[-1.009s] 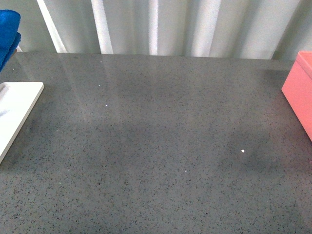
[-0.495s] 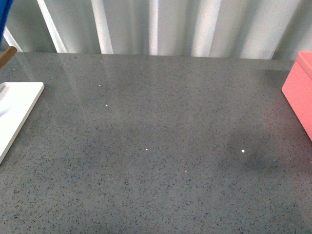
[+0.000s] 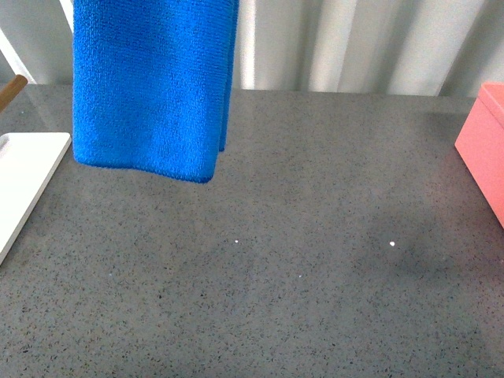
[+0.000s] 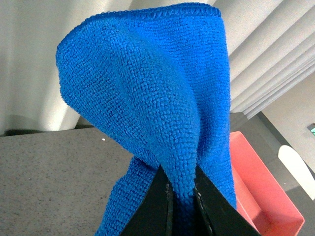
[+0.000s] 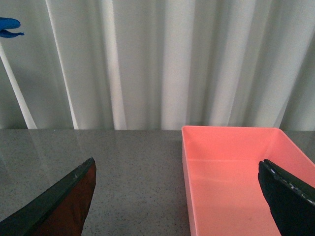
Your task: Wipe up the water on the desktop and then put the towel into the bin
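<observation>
The bright blue towel [image 3: 150, 87] hangs limp from above the front view's top edge, over the far left part of the dark grey speckled desktop [image 3: 276, 260], its lower edge clear of the surface. In the left wrist view my left gripper [image 4: 182, 201] is shut on a fold of the towel [image 4: 147, 98], with the black fingers [image 4: 157, 206] pinching it. The pink bin [image 3: 484, 142] stands at the right edge of the desktop. It also shows in the right wrist view [image 5: 236, 172], empty, between the wide-open fingers [image 5: 290, 201] of my right gripper [image 5: 179, 196]. Neither arm shows in the front view.
A flat white board [image 3: 24, 185] lies at the left edge of the desktop. White curtain folds [image 3: 354, 43] hang behind the table's far edge. A few tiny bright specks [image 3: 392, 244] dot the middle of the desktop.
The towel, barely visible at the top left corner earlier, has swung right into view and now hangs over the far left of the desktop.
</observation>
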Controlling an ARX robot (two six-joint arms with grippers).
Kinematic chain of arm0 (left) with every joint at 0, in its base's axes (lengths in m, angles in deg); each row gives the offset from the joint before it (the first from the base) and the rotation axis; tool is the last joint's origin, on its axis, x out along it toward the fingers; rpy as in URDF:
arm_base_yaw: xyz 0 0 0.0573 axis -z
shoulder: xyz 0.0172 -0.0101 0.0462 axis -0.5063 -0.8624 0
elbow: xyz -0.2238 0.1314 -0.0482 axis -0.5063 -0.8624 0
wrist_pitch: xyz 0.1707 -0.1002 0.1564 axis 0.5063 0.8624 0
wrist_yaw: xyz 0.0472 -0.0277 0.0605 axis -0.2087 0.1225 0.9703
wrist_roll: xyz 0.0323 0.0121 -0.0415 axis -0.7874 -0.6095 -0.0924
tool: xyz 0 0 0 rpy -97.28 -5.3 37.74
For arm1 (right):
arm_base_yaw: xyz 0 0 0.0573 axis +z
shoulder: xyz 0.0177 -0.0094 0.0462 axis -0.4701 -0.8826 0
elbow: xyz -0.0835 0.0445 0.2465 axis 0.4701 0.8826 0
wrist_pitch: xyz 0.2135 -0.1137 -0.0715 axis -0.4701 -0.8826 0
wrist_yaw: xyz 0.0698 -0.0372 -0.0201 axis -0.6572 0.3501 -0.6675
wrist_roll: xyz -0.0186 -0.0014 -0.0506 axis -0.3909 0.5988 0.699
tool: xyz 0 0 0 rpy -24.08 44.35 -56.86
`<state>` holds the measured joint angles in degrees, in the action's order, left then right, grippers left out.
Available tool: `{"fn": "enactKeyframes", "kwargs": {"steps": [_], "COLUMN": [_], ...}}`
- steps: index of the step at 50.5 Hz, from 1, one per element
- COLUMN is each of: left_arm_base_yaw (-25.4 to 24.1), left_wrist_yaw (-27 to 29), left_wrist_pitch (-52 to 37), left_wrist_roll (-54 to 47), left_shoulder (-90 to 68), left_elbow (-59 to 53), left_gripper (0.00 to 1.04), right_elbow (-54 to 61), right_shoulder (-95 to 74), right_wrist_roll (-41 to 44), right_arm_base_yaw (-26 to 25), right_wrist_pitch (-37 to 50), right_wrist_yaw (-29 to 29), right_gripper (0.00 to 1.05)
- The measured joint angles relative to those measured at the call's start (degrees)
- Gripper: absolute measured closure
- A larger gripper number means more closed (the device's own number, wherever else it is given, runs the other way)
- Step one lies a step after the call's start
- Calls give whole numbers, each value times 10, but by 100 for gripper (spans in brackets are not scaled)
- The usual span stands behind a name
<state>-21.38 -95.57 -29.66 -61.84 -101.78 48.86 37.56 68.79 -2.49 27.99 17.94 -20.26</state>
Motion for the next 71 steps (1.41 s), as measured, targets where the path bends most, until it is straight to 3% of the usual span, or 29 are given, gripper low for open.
{"fn": "enactKeyframes", "kwargs": {"steps": [10, 13, 15, 21, 31, 40, 49, 71], "left_arm_base_yaw": [16, 16, 16, 17, 17, 17, 17, 17], "left_wrist_yaw": [13, 13, 14, 14, 14, 14, 14, 14], "left_wrist_pitch": [15, 15, 15, 15, 15, 15, 15, 15], "left_wrist_roll": [-1, -2, -2, -2, -2, -3, -3, -3], "left_shoulder": [18, 19, 19, 19, 19, 20, 20, 20], "left_elbow": [-2, -2, -3, -3, -3, -3, -4, -4], "left_gripper": [101, 101, 101, 101, 101, 101, 101, 101], "right_elbow": [-2, -55, -87, -164, -227, -316, -400, -685], "right_shoulder": [-5, -88, -175, -383, -601, -781, -890, -1096], "right_wrist_roll": [-5, -31, -43, -29, 34, 51, 10, -38], "right_arm_base_yaw": [-2, -25, -42, -59, -4, 63, 114, 218], "right_wrist_pitch": [-8, -121, -131, -36, 75, 180, 238, 209], "right_wrist_yaw": [-10, -94, -156, -299, -472, -499, -526, -531], "right_gripper": [7, 7, 7, 7, 7, 7, 7, 7]}}
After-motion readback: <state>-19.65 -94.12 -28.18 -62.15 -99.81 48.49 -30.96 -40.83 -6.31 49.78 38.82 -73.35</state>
